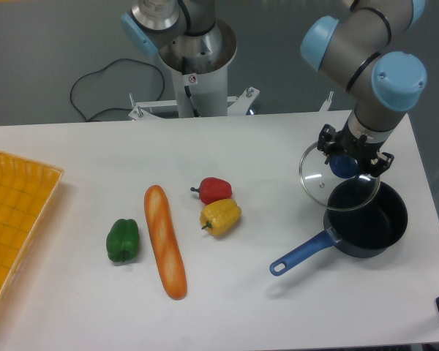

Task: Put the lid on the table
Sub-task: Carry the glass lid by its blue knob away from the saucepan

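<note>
The round glass lid [323, 183] with a thin silver rim hangs tilted in the air, above the left rim of the dark saucepan [369, 219]. My gripper [345, 162] is shut on the lid's blue knob [344, 166] from above. The lid's lower edge overlaps the pan's rim in this view; I cannot tell whether they touch. The white table [278, 292] lies below.
The saucepan's blue handle [300, 254] points to the front left. A red pepper [215, 189], a yellow pepper [220, 216], a baguette [164, 240] and a green pepper [122, 240] lie mid-table. A yellow-orange gridded tray [11, 219] sits at the left edge.
</note>
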Motion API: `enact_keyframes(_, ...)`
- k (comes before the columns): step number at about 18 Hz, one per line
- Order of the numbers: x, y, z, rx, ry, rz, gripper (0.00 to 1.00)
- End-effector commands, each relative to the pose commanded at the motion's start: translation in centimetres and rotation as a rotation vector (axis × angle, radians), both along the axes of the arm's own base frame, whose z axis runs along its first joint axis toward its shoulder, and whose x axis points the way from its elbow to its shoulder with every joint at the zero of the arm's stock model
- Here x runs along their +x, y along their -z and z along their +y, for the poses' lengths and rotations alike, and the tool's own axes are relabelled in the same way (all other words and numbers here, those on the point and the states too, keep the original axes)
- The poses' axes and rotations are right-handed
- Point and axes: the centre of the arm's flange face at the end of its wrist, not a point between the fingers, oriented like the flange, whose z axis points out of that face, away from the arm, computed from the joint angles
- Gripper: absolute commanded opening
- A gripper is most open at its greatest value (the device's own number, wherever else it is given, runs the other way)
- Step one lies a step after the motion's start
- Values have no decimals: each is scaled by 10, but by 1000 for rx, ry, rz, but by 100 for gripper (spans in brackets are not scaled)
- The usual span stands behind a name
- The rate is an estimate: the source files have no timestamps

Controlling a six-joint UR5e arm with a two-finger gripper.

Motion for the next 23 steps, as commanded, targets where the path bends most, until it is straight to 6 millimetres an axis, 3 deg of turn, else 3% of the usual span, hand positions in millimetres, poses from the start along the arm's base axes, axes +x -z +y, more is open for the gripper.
enact_keyframes(9, 19, 0, 24, 7, -34, 2, 29)
enact_keyframes(13, 47, 2, 31, 18, -15, -3, 29)
enact_keyframes(17, 76, 13, 20, 42, -17, 22, 30)
enact_keyframes(23, 100, 21, 16, 41, -10, 2, 30)
